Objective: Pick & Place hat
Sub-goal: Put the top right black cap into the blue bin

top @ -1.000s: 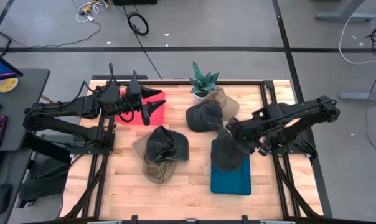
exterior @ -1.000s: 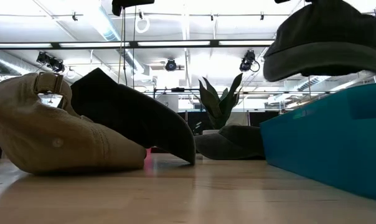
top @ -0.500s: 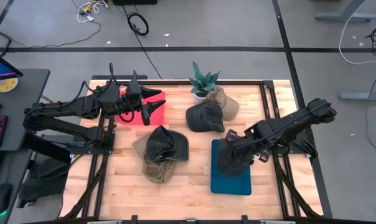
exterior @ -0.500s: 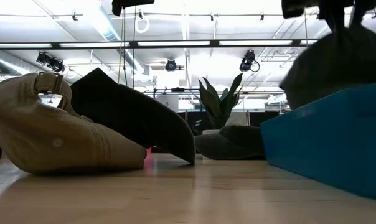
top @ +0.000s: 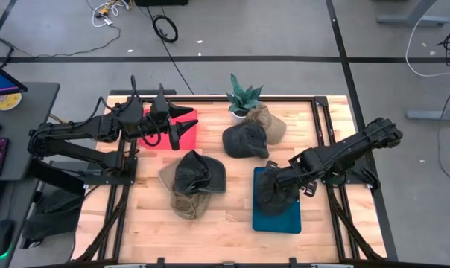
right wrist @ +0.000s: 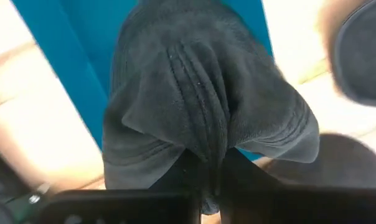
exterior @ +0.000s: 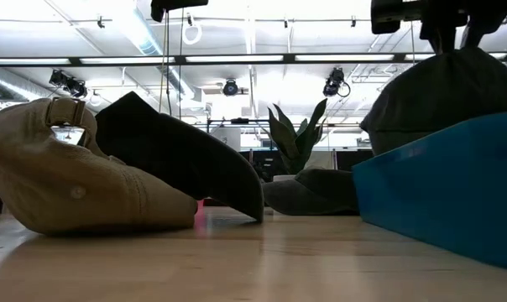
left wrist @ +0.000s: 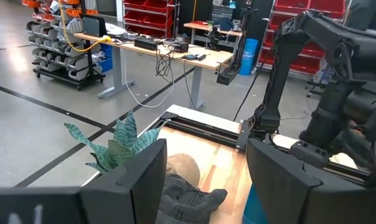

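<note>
The right gripper (top: 279, 181) is clenched on a pinched fold of a dark grey hat (top: 271, 191), which hangs into the teal bin (top: 277, 217) at about 4 o'clock on the table (top: 143, 223). The left gripper (top: 182, 125) hovers with its fingers parted and holding nothing, over the red bin (top: 188, 117) at 10 o'clock. 2 hats lie near the plant (top: 242, 97) at 12 o'clock, and 2 more sit stacked near the centre.
</note>
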You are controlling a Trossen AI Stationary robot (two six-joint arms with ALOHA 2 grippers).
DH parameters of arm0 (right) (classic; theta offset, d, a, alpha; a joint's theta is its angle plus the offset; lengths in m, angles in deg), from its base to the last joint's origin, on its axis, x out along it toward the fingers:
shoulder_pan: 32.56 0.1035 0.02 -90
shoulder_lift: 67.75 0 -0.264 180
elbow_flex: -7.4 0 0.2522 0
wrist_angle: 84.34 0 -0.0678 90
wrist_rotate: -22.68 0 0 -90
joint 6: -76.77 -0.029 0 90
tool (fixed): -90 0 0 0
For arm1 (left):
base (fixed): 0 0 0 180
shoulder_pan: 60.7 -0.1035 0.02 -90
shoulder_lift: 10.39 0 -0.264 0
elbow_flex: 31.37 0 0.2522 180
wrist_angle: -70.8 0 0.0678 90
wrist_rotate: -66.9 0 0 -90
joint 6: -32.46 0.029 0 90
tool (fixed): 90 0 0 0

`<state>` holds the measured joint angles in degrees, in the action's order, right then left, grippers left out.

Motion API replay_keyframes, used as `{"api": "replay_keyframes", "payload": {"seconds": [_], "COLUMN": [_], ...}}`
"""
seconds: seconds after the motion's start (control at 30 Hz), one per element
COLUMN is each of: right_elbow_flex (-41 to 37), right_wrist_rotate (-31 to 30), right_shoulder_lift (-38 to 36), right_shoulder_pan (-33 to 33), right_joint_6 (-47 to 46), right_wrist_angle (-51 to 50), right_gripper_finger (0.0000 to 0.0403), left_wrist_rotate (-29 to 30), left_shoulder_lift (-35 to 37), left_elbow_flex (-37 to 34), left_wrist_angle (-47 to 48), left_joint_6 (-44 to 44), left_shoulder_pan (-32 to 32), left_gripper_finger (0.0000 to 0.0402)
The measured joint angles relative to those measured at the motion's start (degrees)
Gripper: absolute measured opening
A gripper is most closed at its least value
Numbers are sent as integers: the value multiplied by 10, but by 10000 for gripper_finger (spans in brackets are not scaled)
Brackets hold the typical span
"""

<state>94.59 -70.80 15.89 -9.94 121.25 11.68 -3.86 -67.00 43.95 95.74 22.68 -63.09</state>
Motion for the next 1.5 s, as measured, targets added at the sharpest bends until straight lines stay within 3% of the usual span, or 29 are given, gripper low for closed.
{"api": "replay_keyframes", "payload": {"seconds": [0.73,1.17,1.5], "right_elbow_flex": [-130,-136,-136], "right_wrist_rotate": [-2,-51,-51], "right_shoulder_lift": [0,0,0], "right_shoulder_pan": [-26,-76,-105], "right_joint_6": [38,71,34], "right_wrist_angle": [134,139,136], "right_gripper_finger": [14,13,20], "left_wrist_rotate": [0,0,0], "left_shoulder_lift": [0,0,0], "left_elbow_flex": [0,0,0], "left_wrist_angle": [0,1,9], "left_joint_6": [0,1,1], "left_shoulder_pan": [0,0,0], "left_gripper_finger": [224,224,224]}}
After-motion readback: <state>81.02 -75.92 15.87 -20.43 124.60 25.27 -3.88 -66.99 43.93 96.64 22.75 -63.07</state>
